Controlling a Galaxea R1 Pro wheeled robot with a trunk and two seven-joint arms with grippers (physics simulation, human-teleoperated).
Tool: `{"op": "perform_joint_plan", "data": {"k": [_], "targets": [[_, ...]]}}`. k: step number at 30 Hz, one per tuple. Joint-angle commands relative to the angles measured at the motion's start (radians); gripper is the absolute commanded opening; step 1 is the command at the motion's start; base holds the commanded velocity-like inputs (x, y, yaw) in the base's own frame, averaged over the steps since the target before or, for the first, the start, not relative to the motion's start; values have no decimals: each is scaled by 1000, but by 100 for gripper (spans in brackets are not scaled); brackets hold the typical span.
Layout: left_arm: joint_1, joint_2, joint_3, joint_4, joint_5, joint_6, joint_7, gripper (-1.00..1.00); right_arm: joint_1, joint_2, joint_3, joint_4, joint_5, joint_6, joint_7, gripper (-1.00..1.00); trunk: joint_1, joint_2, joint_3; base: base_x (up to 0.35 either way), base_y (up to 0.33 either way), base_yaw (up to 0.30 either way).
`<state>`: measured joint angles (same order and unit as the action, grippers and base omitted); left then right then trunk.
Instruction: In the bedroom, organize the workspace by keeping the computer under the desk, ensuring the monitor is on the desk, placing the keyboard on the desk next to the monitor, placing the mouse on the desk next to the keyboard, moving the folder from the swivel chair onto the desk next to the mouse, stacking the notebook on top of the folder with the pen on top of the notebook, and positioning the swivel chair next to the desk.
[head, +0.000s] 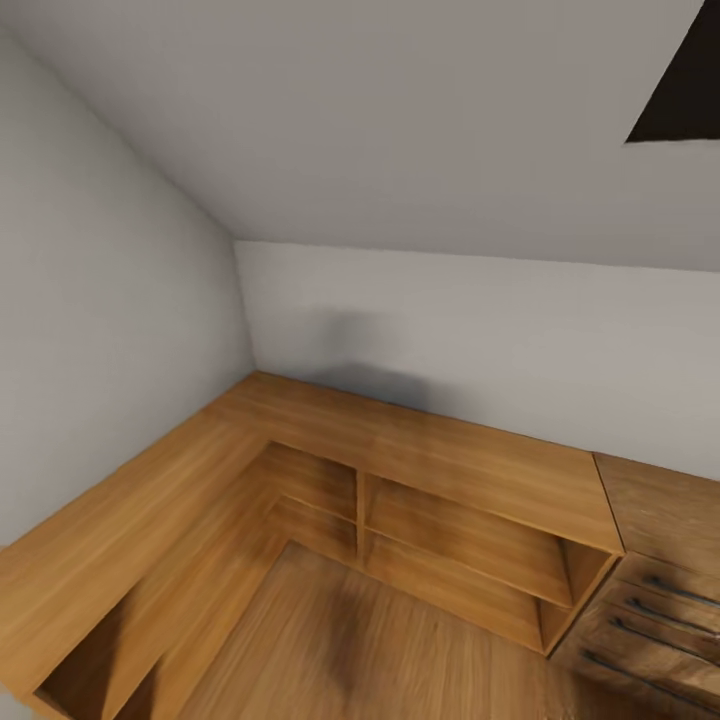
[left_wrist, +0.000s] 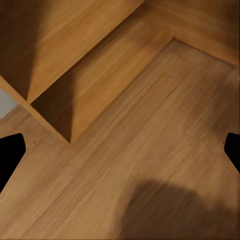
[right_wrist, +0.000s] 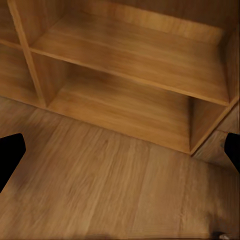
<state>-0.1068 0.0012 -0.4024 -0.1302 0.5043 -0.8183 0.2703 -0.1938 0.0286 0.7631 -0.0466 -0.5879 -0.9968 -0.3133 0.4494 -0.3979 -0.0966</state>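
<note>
A low L-shaped wooden shelf unit (head: 470, 480) fills the corner of the bedroom (head: 400, 150) under grey sloping walls, its open shelves facing the wood floor (head: 330, 640), with a drawer cabinet (head: 660, 600) (dark handles) touching its right end. Both wrist views look down at the floor and shelves. Left gripper (left_wrist: 120, 150) and right gripper (right_wrist: 120, 155) have their fingers wide apart, holding nothing.

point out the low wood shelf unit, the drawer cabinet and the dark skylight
low wood shelf unit (head: 440, 455), head view, on its top board
drawer cabinet (head: 660, 510), head view, on its top
dark skylight (head: 685, 85), head view, on the dark pane
</note>
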Motion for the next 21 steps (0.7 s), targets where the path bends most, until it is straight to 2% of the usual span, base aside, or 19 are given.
{"op": "perform_joint_plan", "data": {"k": [1,4,11,17,21], "targets": [[-1,0,-9,0,3,-2,7,100,-1,0,9,1,-4,-2,-6,100,1,-2,-2,2,16,-292],[-1,0,-9,0,3,-2,7,100,-1,1,9,1,-4,-2,-6,100,1,-2,-2,1,112,-292],[-1,0,-9,0,3,-2,7,100,-1,0,9,1,-4,-2,-5,100,1,-2,-2,7,270,-291],[-1,0,-9,0,2,-2,7,100,-1,0,9,1,-4,-2,-3,100,1,-2,-2,181,252,-288],[-1,-1,-9,0,2,-1,7,100,-1,-1,9,1,-4,-2,-3,100,1,-2,-2,134,97,-288]]}}
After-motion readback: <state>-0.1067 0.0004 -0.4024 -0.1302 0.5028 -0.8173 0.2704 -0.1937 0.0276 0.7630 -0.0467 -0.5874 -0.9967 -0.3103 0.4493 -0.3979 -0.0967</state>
